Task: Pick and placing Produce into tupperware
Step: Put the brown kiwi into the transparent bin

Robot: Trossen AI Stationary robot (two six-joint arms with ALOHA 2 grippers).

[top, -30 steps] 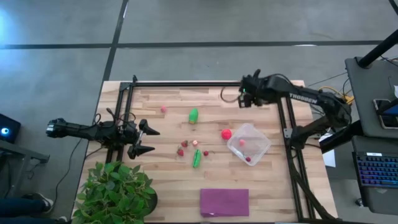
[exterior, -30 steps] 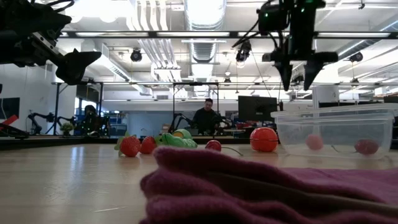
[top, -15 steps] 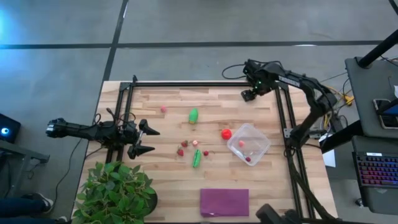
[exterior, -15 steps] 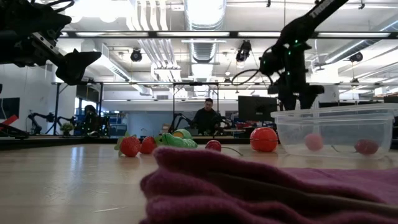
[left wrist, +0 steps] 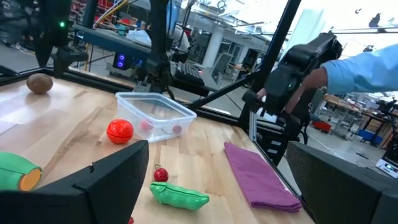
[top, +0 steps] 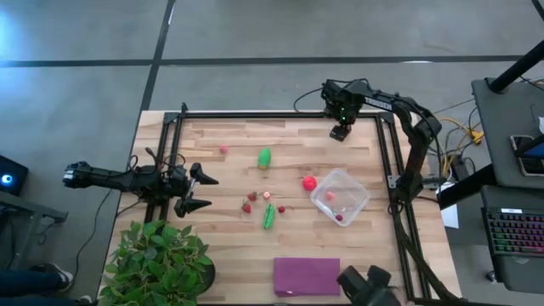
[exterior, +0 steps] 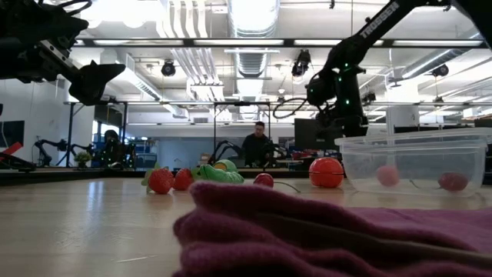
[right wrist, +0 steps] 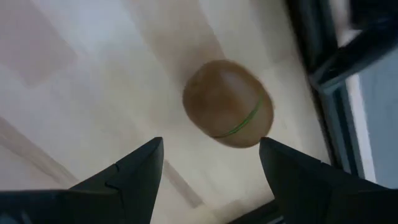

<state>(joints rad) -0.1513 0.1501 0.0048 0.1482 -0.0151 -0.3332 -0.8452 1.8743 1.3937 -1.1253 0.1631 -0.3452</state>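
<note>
A wooden counter (top: 229, 246) seen from above. The right end effector (top: 341, 133) hangs near the far right corner, fingers spread, above a brown oval (right wrist: 227, 103) lying on the wood; nothing is held. The left end effector (top: 198, 191) waits over the left edge, fingers spread wide and empty.

The clear tupperware (top: 340, 195) sits near the right edge with two small pink pieces inside. Just beside it, toward the middle, lies a red ball (top: 309, 183). A green piece (top: 264, 158) lies farther back, another green piece (top: 269, 215) and small red berries (top: 250, 202) near the centre. A purple cloth (top: 306, 276) rests at the near edge, a leafy plant (top: 161, 259) at the near left corner.
</note>
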